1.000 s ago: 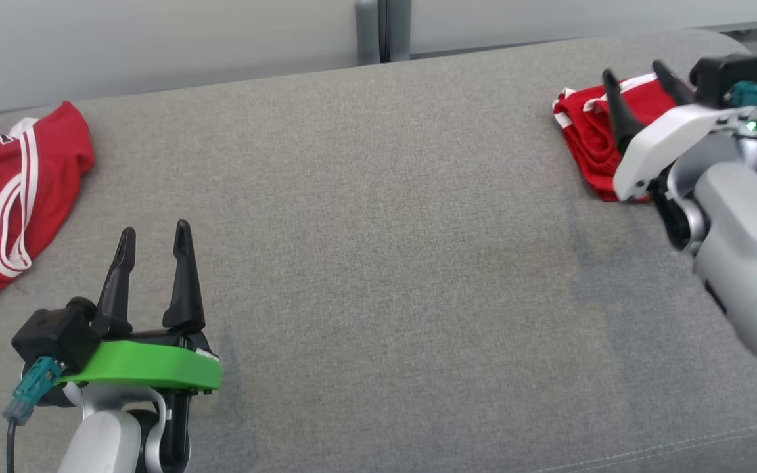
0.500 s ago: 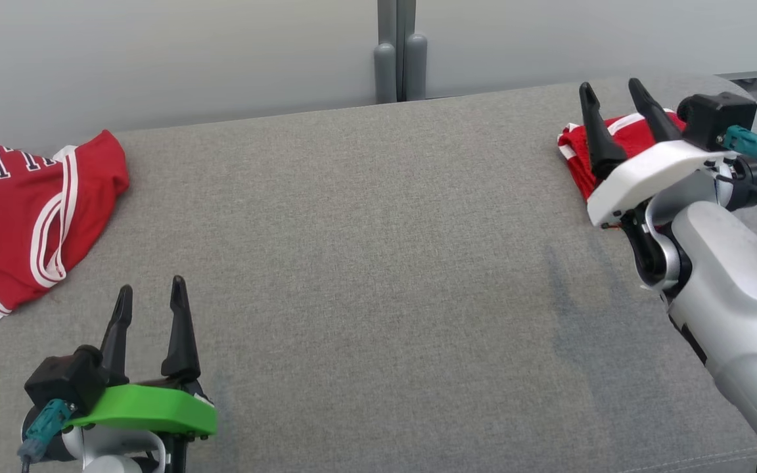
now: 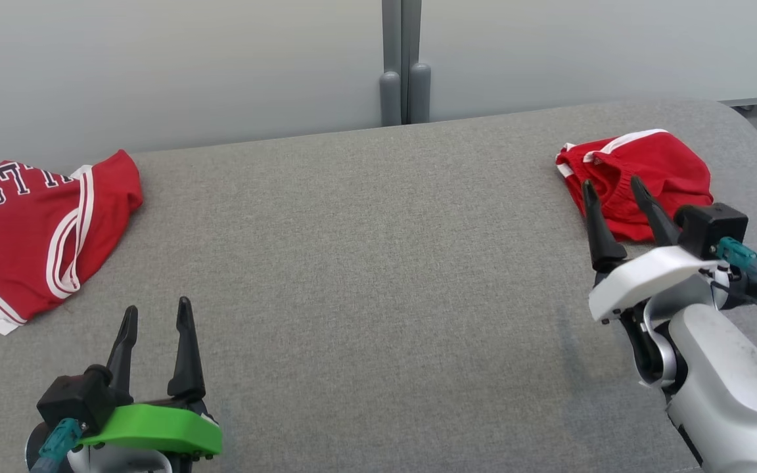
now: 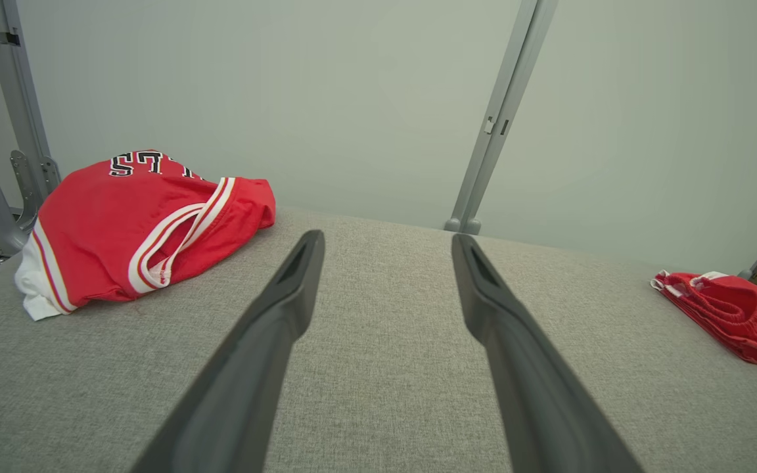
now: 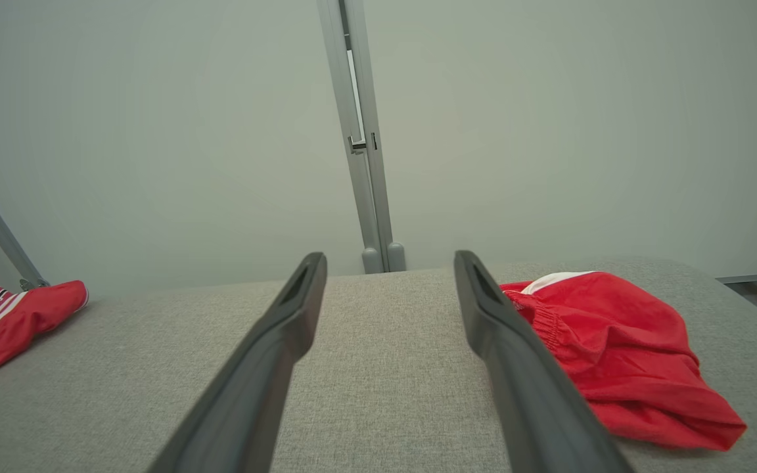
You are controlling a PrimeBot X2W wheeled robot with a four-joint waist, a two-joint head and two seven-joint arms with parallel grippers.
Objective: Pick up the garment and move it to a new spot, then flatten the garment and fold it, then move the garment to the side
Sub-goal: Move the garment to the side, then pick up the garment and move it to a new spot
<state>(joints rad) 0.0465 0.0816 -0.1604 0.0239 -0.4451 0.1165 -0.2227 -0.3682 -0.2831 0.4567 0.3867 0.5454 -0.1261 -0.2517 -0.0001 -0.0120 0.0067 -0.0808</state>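
I hold left end effector [image 3: 157, 305] and right end effector [image 3: 612, 182] open, empty, fingers forward; right has retreated to the garment [image 3: 667, 164] edge.

Red fabric jersey [image 3: 37, 230]: white-striped trim, dark lettering. Red crumpled fabric shorts [image 3: 654, 171]: white trim. Grey woven fabric surface [image 3: 378, 295]: plain. Pale grey wall panels [image 3: 155, 66].

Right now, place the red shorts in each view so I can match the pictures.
Head view: red shorts at upper right.
Left wrist view: red shorts at the right edge, partly cut off.
Right wrist view: red shorts at lower right, large and close.
Shared landmark: the grey upright post on the back wall, left of the shorts in all three views.
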